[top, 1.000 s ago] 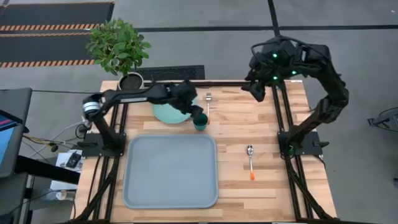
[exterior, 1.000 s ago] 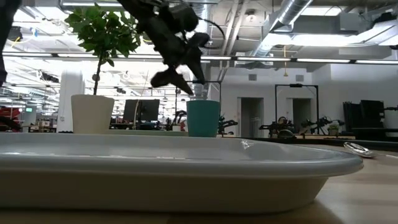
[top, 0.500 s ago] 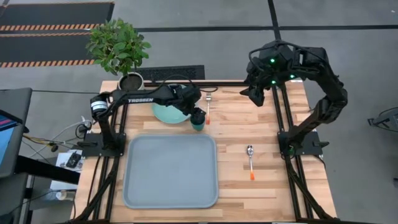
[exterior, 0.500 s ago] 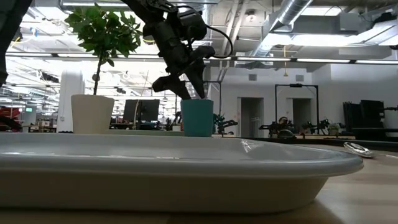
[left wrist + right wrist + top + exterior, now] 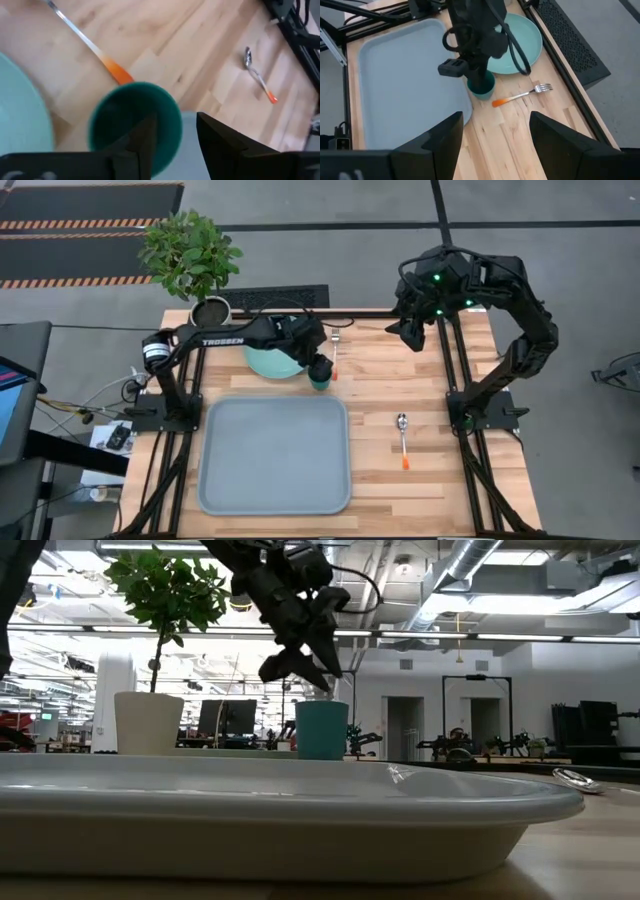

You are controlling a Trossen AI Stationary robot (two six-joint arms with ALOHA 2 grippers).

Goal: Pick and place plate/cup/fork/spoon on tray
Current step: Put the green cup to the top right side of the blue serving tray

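You are at the cup (image 5: 320, 380) pick: the left gripper (image 5: 318, 367), open narrowly over its rim near the desk's (image 5: 440, 420) far edge, must descend and close.

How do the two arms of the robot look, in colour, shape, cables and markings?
Both arms are dark, nearly black, built of jointed segments. The left arm bears white TROSSEN lettering, and a silver ring at its base joint. The right arm shows small green lights near its wrist. Black cables loop along the left wrist. Each tool ends in two dark, flat fingers.
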